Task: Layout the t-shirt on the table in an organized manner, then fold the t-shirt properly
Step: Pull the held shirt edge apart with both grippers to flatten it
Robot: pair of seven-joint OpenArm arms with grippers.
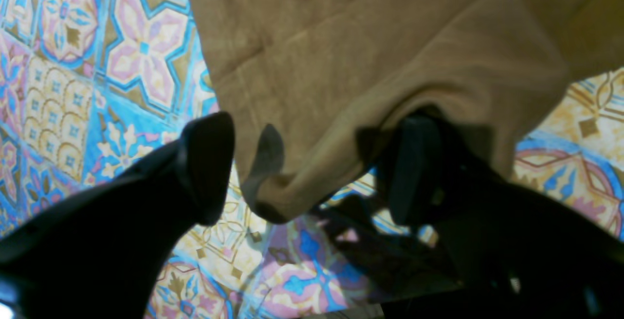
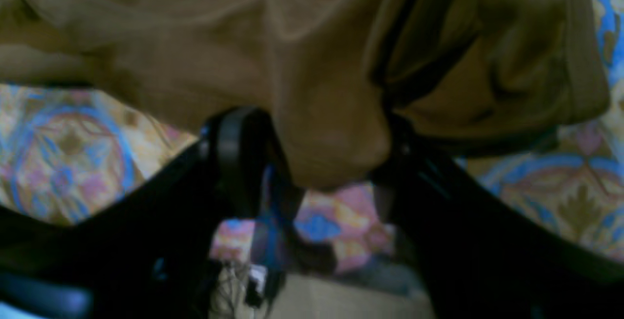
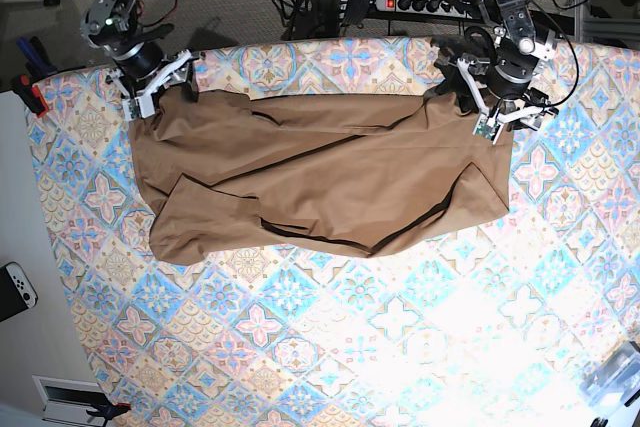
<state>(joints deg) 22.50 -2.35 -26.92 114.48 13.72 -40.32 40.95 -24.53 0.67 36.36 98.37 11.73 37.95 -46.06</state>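
Spreading across the upper half of the base view, the tan-brown soft t-shirt [image 3: 320,172] lies on the blue, pink and cream tile-patterned surface [image 3: 400,347]. The wrist views show the grips: left pincer [image 1: 312,168] gapes around a hem fold; right pincer [image 2: 312,158] brackets bunched fabric, clamped or not I cannot tell.

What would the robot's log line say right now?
t-shirt: spread, wrinkled | left gripper: open at corner | right gripper: around corner | table

Robotics lab: power strip [image 3: 432,4], tangled cables [image 3: 330,7] behind patterned table [image 3: 330,327].
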